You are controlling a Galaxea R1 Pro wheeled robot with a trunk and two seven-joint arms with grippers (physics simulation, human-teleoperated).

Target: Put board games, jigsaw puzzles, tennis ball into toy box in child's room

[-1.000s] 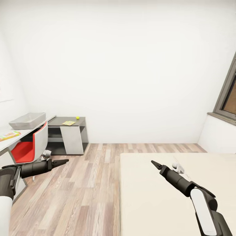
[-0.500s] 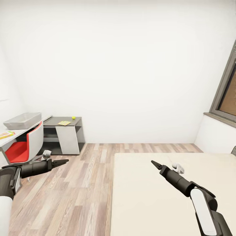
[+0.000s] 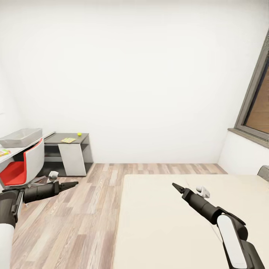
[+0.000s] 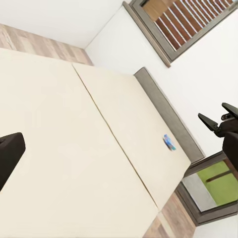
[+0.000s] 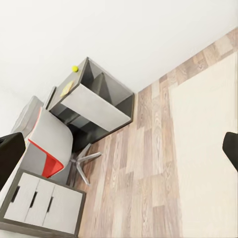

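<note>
Walls point(image 3: 142, 74) plain white; floor point(image 3: 82, 209) brown-grey wood plank; bed point(image 3: 168, 224) flat cream. Chair point(image 3: 22, 168) red seat in a white shell; toy box point(image 3: 20, 137) translucent grey; low table section point(image 3: 67, 140) dark grey with a white panel. Ball point(image 3: 79, 134) yellow-green, puzzle point(image 3: 68, 140) yellow mosaic, window frame point(image 3: 250, 101) grey.

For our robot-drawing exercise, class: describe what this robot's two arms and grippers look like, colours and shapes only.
Both arms are matte black tubes with glossy white shell panels nearer the body. The left gripper and right gripper are slim black fingers tapering to points. A small white fitting sits by each wrist. No markings are legible.
</note>
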